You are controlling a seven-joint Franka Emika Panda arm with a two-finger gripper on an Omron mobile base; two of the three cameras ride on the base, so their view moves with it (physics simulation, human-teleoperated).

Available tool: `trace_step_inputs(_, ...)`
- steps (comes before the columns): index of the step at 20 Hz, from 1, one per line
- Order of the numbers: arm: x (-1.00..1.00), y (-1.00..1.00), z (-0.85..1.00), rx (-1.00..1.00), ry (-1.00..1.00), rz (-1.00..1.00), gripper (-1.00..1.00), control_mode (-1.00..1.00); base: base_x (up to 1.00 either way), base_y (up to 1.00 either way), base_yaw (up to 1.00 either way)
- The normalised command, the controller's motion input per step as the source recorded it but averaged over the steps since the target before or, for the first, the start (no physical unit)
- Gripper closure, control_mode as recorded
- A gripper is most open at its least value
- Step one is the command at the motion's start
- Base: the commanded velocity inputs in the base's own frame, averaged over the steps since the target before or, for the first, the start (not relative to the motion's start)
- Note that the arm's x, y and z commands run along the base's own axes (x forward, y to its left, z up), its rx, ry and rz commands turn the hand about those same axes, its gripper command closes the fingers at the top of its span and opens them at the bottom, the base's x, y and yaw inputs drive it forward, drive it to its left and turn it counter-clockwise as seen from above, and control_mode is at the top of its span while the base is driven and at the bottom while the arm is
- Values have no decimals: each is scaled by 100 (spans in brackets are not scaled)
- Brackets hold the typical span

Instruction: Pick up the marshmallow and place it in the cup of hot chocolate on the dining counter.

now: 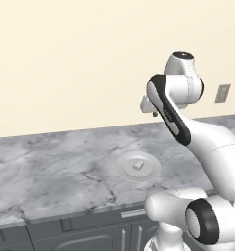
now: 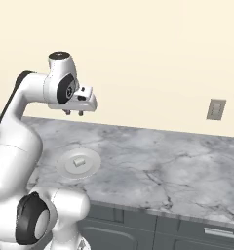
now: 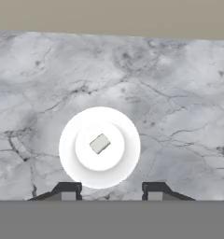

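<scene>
The marshmallow (image 1: 138, 164) (image 2: 79, 162) (image 3: 100, 144) is a tiny off-white block lying in the middle of a pale round plate (image 1: 124, 169) (image 2: 65, 168) (image 3: 72, 158) on a grey marbled counter. My gripper (image 1: 152, 112) (image 2: 73, 114) (image 3: 110, 190) hangs well above the plate, pointing down, a little behind the marshmallow. Its fingertips (image 3: 67, 190) stand apart with nothing between them. The cup of hot chocolate and the dining counter are out of view.
The marbled counter (image 1: 51, 162) (image 2: 177, 166) runs along a cream wall, with dark cabinet fronts (image 2: 187, 229) under its near edge. A wall outlet (image 1: 223, 93) (image 2: 216, 109) sits above the counter to the right.
</scene>
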Motion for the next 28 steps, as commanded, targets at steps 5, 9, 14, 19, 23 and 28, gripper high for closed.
trace_step_inputs(5,-67,26,-12,13,-1,0,-100,-100,0,0,0)
trace_step_inputs(9,-65,36,-43,10,2,-11,-100,-100,0,0,0)
trace_step_inputs(14,-14,38,-44,-5,15,-30,-100,-100,0,0,0)
trace_step_inputs(19,0,13,-46,-2,19,-26,-100,-100,0,0,0)
trace_step_inputs(23,0,0,-46,-3,19,-22,-100,-100,0,0,0)
trace_step_inputs(28,6,0,-50,0,14,-11,-100,-100,0,0,0)
